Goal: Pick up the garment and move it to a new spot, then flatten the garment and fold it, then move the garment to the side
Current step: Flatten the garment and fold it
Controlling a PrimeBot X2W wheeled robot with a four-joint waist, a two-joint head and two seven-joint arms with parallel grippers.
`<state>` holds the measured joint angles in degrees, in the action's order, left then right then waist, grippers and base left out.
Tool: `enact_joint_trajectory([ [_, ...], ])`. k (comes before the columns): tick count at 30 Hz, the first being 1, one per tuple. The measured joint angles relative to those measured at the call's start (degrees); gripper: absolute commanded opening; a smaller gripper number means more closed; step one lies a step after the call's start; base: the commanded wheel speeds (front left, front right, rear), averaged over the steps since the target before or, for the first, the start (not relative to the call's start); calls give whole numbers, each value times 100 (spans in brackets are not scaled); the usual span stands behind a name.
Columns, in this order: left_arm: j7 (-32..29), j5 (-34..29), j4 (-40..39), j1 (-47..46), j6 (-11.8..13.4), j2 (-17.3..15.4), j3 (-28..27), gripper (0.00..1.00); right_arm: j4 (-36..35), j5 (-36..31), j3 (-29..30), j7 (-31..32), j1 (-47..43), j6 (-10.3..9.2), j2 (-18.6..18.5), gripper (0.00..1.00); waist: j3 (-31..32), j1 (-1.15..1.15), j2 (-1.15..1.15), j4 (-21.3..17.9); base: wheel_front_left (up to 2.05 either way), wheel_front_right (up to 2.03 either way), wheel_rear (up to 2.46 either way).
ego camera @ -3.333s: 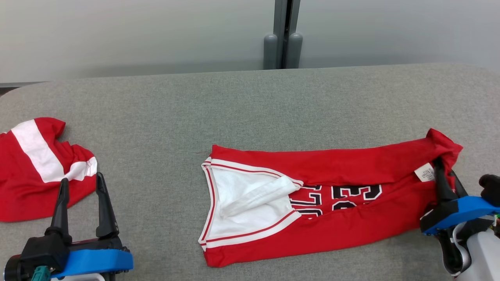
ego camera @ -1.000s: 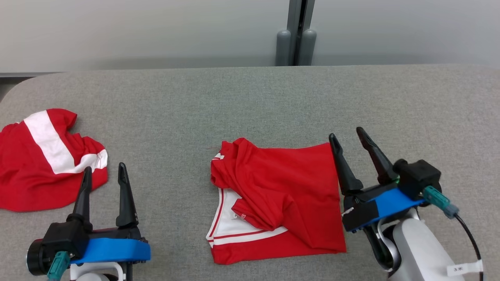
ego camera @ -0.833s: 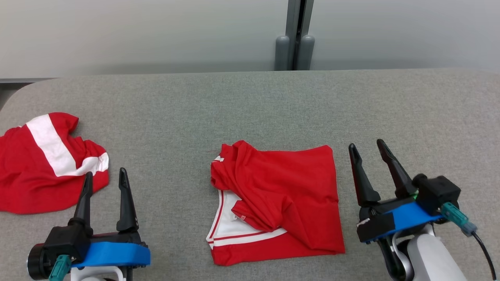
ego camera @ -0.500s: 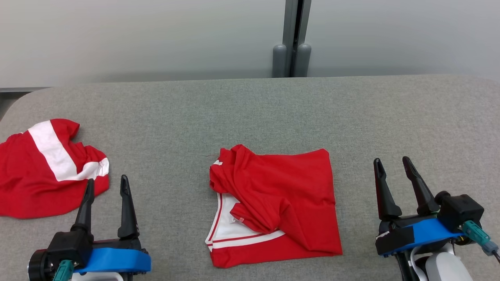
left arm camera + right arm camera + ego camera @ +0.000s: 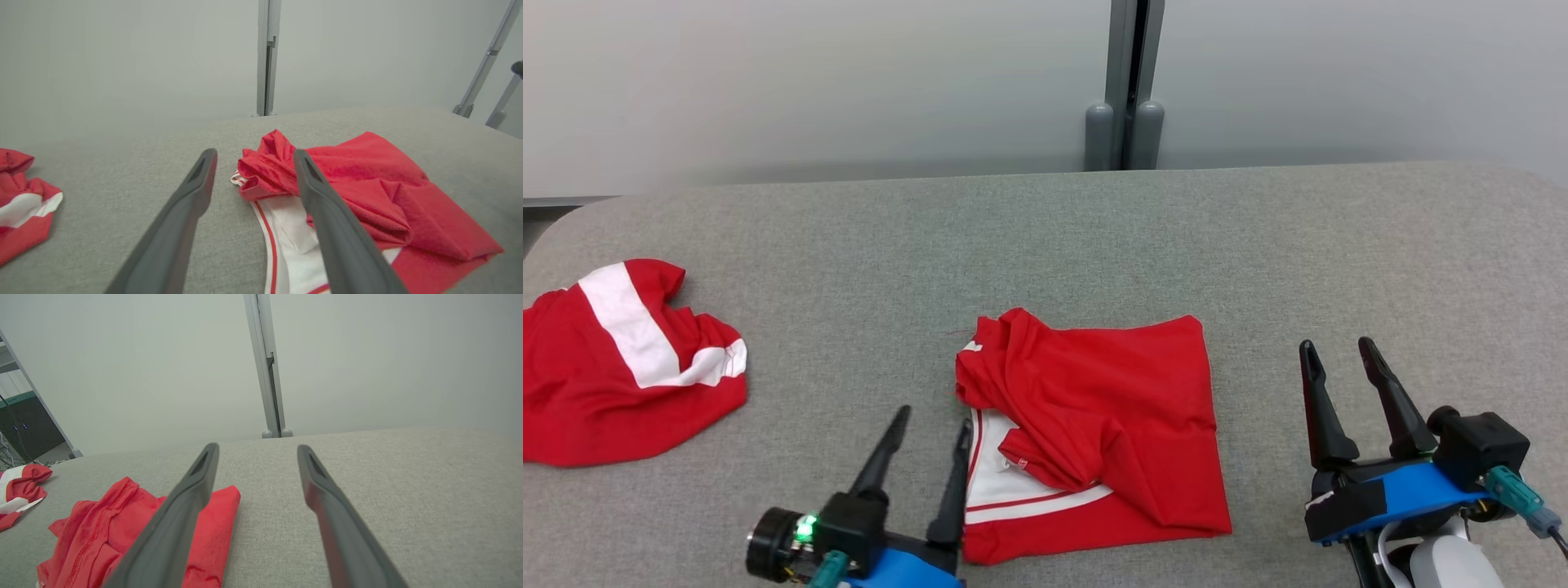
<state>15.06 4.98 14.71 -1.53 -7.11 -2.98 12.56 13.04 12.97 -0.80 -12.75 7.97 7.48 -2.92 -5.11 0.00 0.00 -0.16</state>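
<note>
Your red jersey with white trim [image 5: 1094, 425] lies folded into a rough square near the front edge of the grey felt tabletop [image 5: 1045, 245], its top layer rumpled. Folding looks unfinished to me; the move to the side remains. No writing can be read on it. The left gripper [image 5: 934, 416] stands open and empty at the jersey's left edge. The right gripper [image 5: 1335, 343] is open and empty, apart on its right. Another crumpled red-and-white cloth [image 5: 621, 367] sits by the left edge.

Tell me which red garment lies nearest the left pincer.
The folded red jersey at centre, beside the left pincer; the white-striped garment lies crumpled farther left.
</note>
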Motion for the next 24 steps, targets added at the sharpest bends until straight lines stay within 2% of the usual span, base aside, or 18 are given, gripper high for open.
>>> enact_joint_trajectory([
  [11,-88,376,693,-351,-32,-249,1692,100,67,31,-57,1,22,0,2,100,-115,0,0,-193,0,0,0],
  [24,-114,817,1414,-945,-32,-344,2405,100,169,90,-166,-81,166,0,4,100,-374,0,0,-446,0,0,0],
])
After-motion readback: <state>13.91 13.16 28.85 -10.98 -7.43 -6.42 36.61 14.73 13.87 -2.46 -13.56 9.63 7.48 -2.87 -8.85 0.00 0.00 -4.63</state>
